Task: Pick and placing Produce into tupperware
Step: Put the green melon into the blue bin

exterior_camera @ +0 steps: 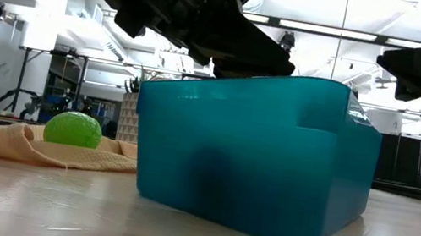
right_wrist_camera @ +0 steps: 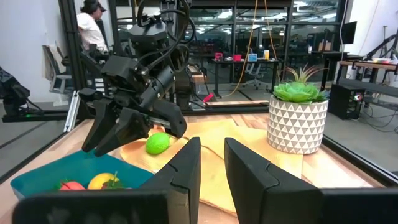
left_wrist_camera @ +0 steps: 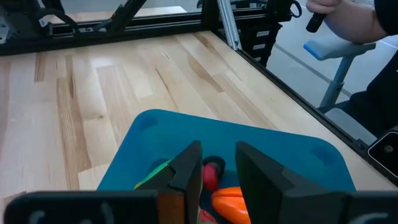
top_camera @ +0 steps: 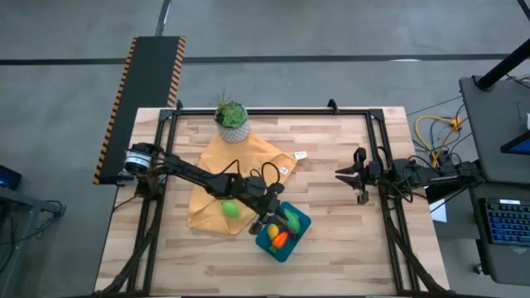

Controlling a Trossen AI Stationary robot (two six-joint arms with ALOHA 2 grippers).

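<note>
Your left claw (top_camera: 267,222) hangs over the teal tupperware (top_camera: 300,236), fingers slightly apart, pinching nothing visible; lift straight up, then fetch the green piece (top_camera: 230,209).

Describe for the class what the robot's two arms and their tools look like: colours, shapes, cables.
Both arms are dark, almost black, built of jointed segments. The left arm has a silver-grey collar near its base and loose black cables looping over its wrist. Each tool, left tool and right tool, ends in two flat, blocky, dark fingers. The right arm is equally dark, with cables trailing at its base.
</note>
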